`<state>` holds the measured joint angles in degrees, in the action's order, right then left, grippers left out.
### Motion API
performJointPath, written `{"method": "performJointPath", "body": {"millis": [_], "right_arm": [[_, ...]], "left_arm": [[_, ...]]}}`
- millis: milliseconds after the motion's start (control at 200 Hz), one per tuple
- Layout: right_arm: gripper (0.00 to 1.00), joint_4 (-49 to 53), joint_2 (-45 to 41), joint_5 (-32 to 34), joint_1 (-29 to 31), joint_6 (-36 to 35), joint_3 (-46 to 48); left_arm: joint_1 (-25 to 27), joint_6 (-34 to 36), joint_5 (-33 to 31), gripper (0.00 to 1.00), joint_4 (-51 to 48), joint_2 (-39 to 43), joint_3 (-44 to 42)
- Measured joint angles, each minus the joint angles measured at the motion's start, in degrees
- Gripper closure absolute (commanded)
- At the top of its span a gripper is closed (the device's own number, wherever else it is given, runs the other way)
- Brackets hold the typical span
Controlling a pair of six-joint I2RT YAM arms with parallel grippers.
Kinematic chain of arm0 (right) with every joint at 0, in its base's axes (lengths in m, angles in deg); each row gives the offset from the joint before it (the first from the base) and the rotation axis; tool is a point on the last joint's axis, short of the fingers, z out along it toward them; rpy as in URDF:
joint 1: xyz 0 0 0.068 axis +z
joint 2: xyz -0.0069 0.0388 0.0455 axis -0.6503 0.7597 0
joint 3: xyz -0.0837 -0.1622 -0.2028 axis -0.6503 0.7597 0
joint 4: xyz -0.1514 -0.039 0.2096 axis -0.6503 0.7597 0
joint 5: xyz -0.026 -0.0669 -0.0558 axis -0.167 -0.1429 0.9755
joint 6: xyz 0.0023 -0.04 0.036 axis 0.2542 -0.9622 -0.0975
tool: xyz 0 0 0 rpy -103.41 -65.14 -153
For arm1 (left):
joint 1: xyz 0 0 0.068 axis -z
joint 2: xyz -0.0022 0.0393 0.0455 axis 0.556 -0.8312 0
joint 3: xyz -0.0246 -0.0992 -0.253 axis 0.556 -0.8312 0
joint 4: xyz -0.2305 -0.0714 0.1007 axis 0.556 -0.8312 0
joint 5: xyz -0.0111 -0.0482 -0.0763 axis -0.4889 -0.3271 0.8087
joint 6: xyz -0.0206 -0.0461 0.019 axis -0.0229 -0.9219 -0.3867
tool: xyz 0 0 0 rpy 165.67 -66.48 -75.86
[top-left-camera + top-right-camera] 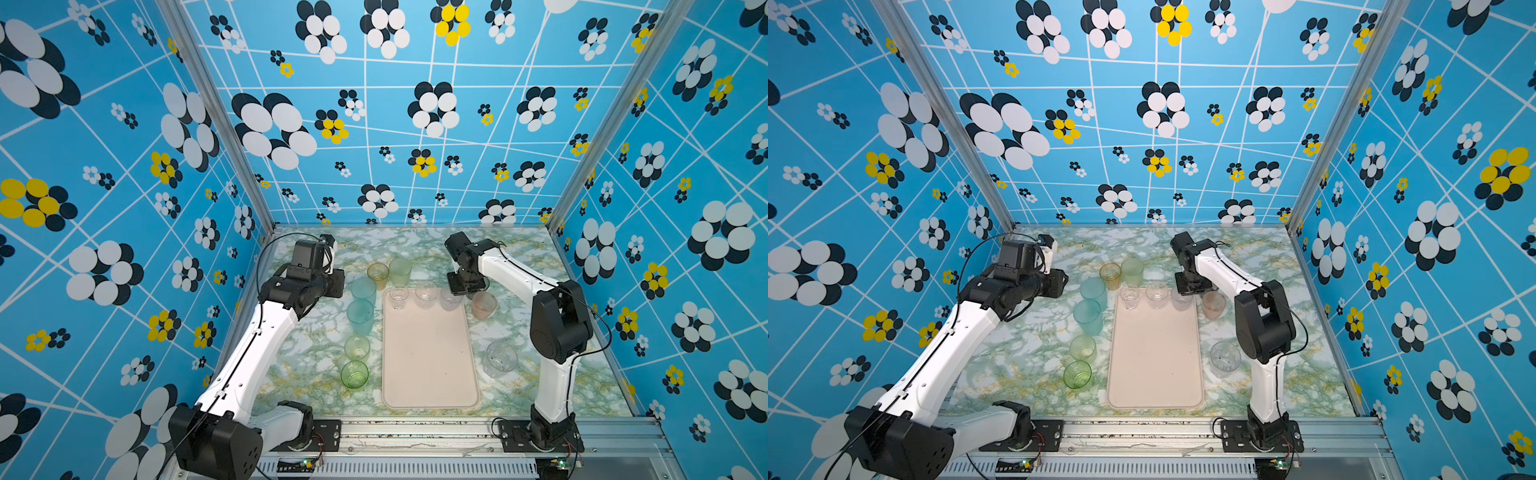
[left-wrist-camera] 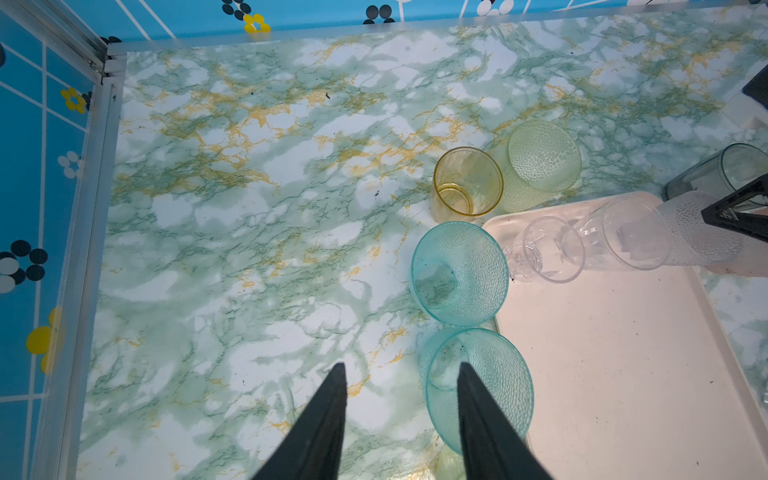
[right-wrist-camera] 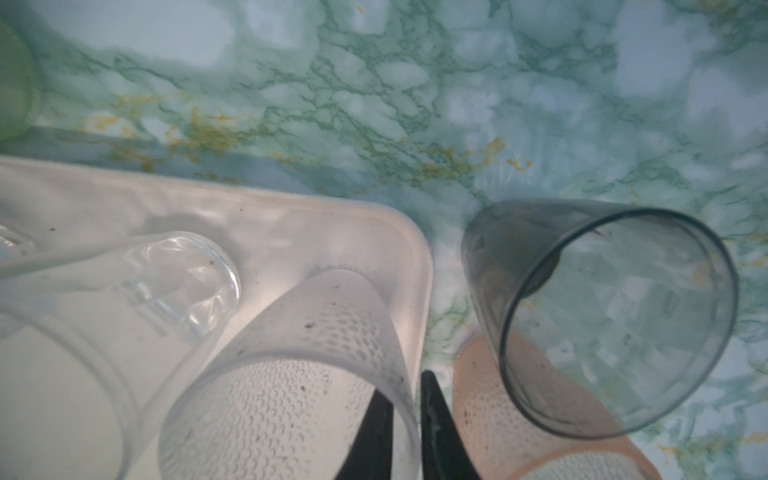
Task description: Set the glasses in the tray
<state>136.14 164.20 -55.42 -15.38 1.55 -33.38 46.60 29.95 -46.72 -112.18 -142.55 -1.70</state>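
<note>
The left pincer (image 2: 401,368) hangs over the far left part of the green-marbled surface (image 1: 309,357). Its jaws are part open, with bare surface and the edge of the near teal tumbler in view between them, and it holds nothing. In the left wrist view one of its fingers crosses in front of the near teal tumbler (image 1: 360,316). That glass stands in a row on the surface just beside the left rim of the tray (image 1: 430,365). From far to near the row runs far teal tumbler (image 1: 363,289), near teal tumbler, pale yellow-green tumbler (image 1: 356,347) and bright green tumbler (image 1: 354,374). Off the tray's far left corner an amber tumbler (image 1: 378,274) and a pale green tumbler (image 1: 400,270) stand side by side on the surface. The cream-pink tray lies lengthwise in the middle, mostly bare. Along its far rim stand a small clear tumbler (image 1: 399,297), a second clear tumbler (image 1: 426,295) and, in the far right corner, a frosted tumbler (image 1: 451,300). The right pincer (image 3: 401,382) is down at that corner. Its fingers sit close together astride the frosted tumbler's wall, one inside and one outside, and I cannot tell whether they press on it. Just off that corner a smoky grey tumbler (image 3: 602,324) and a pink tumbler (image 1: 483,304) stand close together on the surface. Nearer the robot, right of the tray, a squat clear tumbler (image 1: 501,356) stands alone.
</note>
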Motion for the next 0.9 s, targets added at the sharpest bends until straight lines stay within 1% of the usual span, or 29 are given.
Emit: {"method": "performJointPath", "body": {"millis": [200,355,455,665,795,810,900], "right_arm": [[0.76,0.0,0.0,0.0,0.0,0.1,0.0],[0.75,0.0,-0.4,0.0,0.0,0.2,0.0],[0.74,-0.1,-2.3,0.0,0.0,0.4,0.3],[0.71,-0.7,-14.5,0.7,0.0,1.7,5.0],[0.70,-1.3,-22.0,2.5,-0.3,2.8,6.8],[0.70,-1.4,-22.7,2.7,-0.4,2.9,7.1],[0.69,-1.5,-26.7,4.0,-1.4,3.6,8.7]], "left_arm": [[0.0,0.0,0.0,0.55,0.0,0.0,0.0],[0.0,0.0,0.0,0.55,0.0,0.0,0.0],[0.1,0.0,0.0,0.55,0.0,0.0,0.0],[2.5,-0.2,0.0,0.55,0.3,0.0,0.0],[6.8,-0.4,-0.6,0.56,0.1,-0.1,0.7],[7.5,-0.5,-0.6,0.60,0.1,-0.1,0.9],[11.9,-0.5,-1.1,0.68,0.0,-0.9,2.8]]}}
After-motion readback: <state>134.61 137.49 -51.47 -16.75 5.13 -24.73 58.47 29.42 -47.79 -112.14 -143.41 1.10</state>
